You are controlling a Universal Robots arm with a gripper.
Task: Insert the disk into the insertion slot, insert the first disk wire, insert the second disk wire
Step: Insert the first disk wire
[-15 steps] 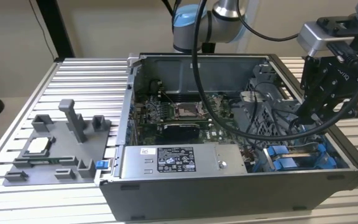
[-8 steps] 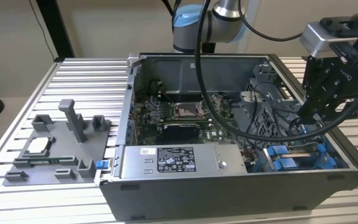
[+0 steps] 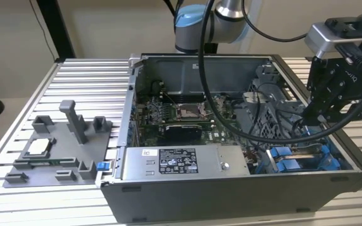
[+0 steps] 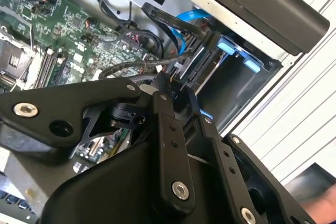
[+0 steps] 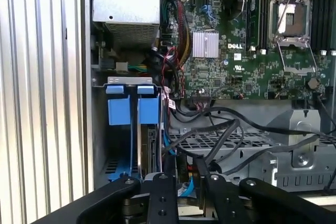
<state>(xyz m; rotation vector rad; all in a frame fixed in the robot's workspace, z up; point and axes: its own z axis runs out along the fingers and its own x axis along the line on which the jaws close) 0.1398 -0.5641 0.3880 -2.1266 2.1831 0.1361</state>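
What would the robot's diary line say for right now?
gripper: high, around the rim of open computer case | nearest: blue tabs of insertion slot, black cables | held: cannot tell

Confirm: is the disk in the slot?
In, apparently: in the first wrist view the disk sits edge-on inside the slot, blue tab at the mouth.

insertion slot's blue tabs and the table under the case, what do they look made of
The blue tabs look like moulded plastic: one even bright colour, smooth faces with a soft sheen. The table looks like bare aluminium, probably extruded: pale silvery, matte, with regular parallel ribs.
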